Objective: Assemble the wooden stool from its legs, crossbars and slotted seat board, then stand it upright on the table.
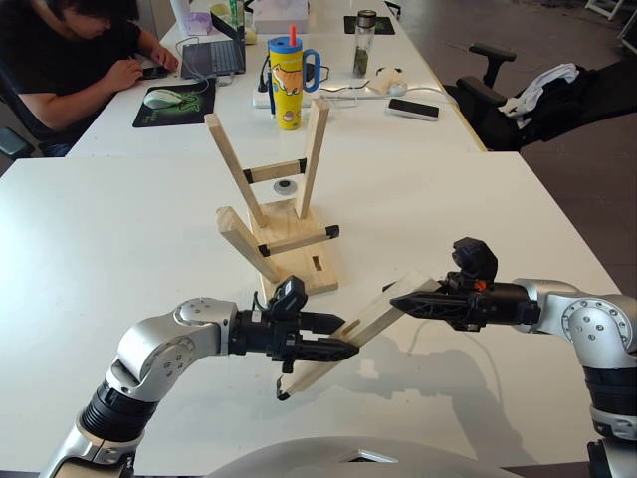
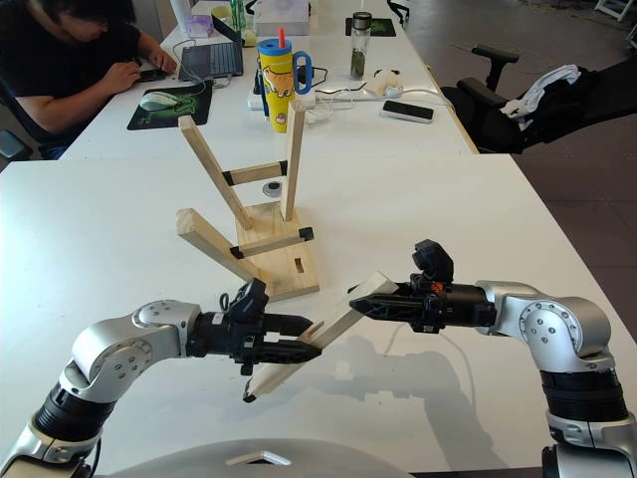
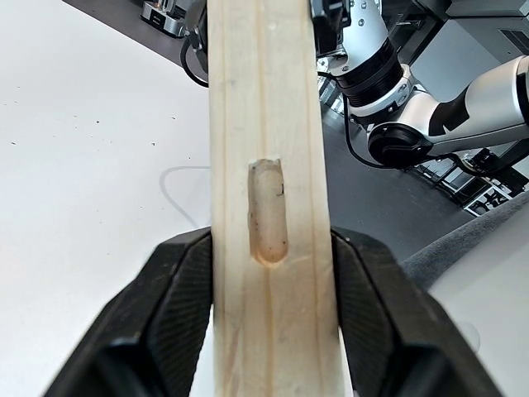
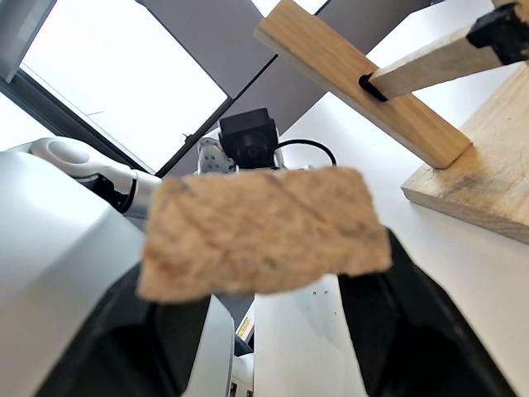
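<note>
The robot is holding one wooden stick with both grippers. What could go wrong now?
1. The left gripper and right gripper both clamp the same leg; if they pull differently, it could twist or slip out.
2. The leg's lower end hangs well above the table but might bump it if lowered.
3. The half-built stool has posts that lean crookedly; pushing this one in could tip it or pop them loose.
</note>
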Controlling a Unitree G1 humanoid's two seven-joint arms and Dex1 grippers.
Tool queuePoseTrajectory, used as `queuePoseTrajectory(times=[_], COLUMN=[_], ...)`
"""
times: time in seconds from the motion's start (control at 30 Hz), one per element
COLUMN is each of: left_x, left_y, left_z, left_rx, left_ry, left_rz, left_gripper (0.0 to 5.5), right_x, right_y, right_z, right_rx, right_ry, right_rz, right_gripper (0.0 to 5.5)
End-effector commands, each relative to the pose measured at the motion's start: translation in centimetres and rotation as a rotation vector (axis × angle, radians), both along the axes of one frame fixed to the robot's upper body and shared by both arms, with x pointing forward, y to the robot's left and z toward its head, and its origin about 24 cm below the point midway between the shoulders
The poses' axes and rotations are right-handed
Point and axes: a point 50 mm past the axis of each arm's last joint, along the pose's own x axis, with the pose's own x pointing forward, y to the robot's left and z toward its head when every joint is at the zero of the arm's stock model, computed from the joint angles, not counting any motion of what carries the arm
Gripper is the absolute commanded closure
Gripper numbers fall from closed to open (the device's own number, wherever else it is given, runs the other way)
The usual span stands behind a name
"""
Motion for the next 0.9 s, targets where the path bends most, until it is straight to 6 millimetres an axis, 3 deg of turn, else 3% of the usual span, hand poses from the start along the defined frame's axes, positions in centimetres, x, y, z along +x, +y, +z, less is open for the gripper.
queuePoseTrajectory(times=[0.03,0.17,0.2,0.33,0.47,0.7,0.9], left_x=[0.4,1.5,1.8,2.5,2.3,3.1,3.7], left_y=[-0.2,-0.2,-0.1,-0.1,0.2,-0.2,1.2], left_z=[0.7,1.0,1.2,1.6,2.1,-0.5,-3.0], left_rx=[0.002,0.002,-0.022,-0.046,-0.036,0.279,0.471], left_ry=[-0.071,-0.192,-0.181,-0.194,-0.268,-0.597,-0.655], left_rz=[-0.003,0.095,0.122,0.207,0.255,0.343,0.342], left_gripper=[3.43,3.43,3.07,2.52,2.47,2.47,2.47], right_x=[0.2,0.3,0.4,0.6,0.8,2.3,3.3], right_y=[0.2,-0.6,-0.8,-1.6,-3.9,-8.2,-8.3], right_z=[-0.1,0.3,0.4,1.1,2.3,5.5,5.6], right_rx=[-0.004,-0.009,-0.010,-0.026,-0.098,-0.214,-0.215], right_ry=[-0.006,-0.008,-0.010,-0.028,-0.050,-0.127,-0.143], right_rz=[-0.012,-0.025,-0.029,-0.040,-0.064,-0.130,-0.109], right_gripper=[3.38,3.38,3.38,3.38,3.39,3.39,3.39])
